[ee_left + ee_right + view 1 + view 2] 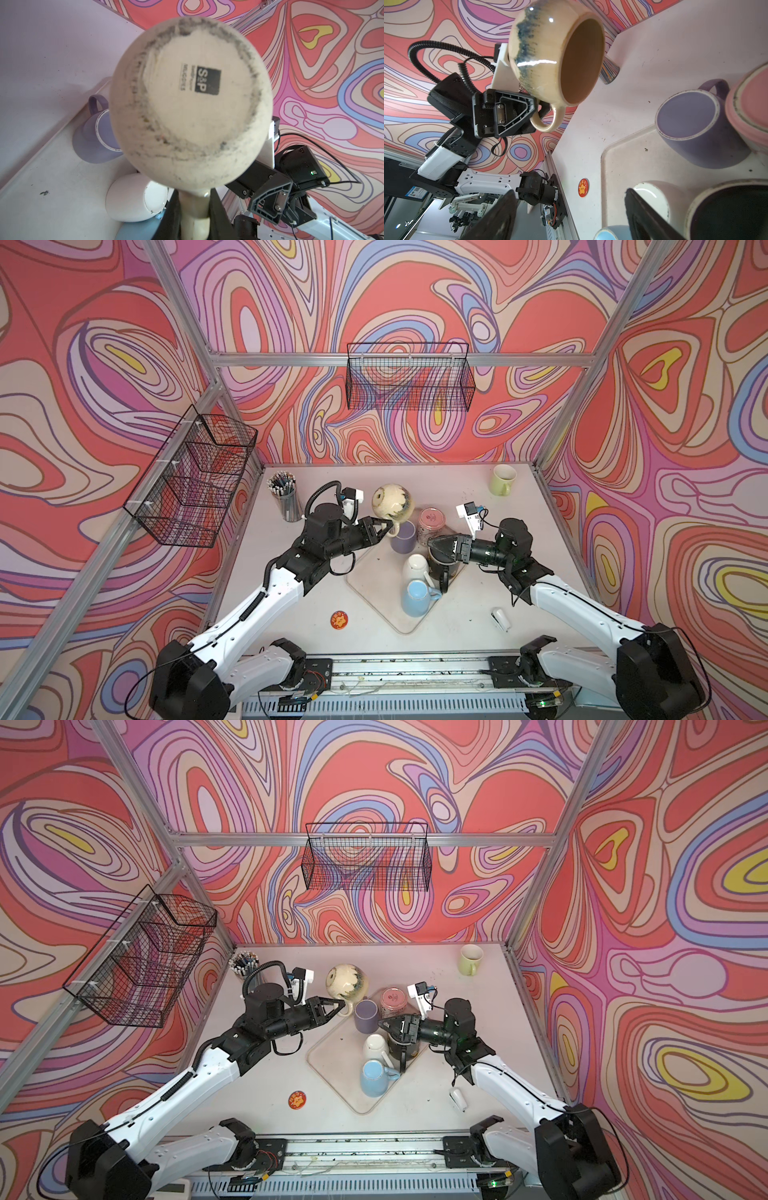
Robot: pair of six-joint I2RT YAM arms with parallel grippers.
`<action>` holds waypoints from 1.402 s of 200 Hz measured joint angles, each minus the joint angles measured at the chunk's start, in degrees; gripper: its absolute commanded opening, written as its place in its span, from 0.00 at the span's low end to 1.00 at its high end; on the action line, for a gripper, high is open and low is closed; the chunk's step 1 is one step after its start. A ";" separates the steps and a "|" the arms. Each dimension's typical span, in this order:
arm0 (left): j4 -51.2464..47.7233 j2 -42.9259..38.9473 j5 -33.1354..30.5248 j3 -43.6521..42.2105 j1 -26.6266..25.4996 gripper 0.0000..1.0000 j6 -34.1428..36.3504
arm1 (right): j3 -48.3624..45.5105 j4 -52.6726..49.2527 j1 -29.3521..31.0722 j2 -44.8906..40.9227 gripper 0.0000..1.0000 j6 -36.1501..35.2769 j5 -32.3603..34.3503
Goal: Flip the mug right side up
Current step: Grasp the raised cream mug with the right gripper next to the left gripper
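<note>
Above the tray crowded with mugs, the right gripper hangs with its jaws spread wide and empty. Just beyond, the left gripper is clamped on the handle of the cream glazed mug. The mug is held clear of the table and tipped, its mouth toward the right arm. Thick, glossy ceramic, it looks heavy, rigid, slippery and breakable. The handle seems the surest hold, as the round belly would likely slip.

Swirling red-and-purple walls and an aluminium frame enclose a pale tabletop.
</note>
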 measured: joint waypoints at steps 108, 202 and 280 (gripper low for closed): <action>16.81 15.52 9.49 4.68 4.22 0.00 -8.48 | 7.04 30.32 0.00 21.27 0.69 17.75 -4.15; 28.13 22.99 15.06 10.23 6.43 0.00 -14.95 | 20.59 40.85 -0.17 35.67 0.55 27.47 -4.66; 31.41 25.18 16.35 10.36 7.61 0.00 -17.81 | 28.00 47.60 -1.16 43.82 0.35 35.01 -4.17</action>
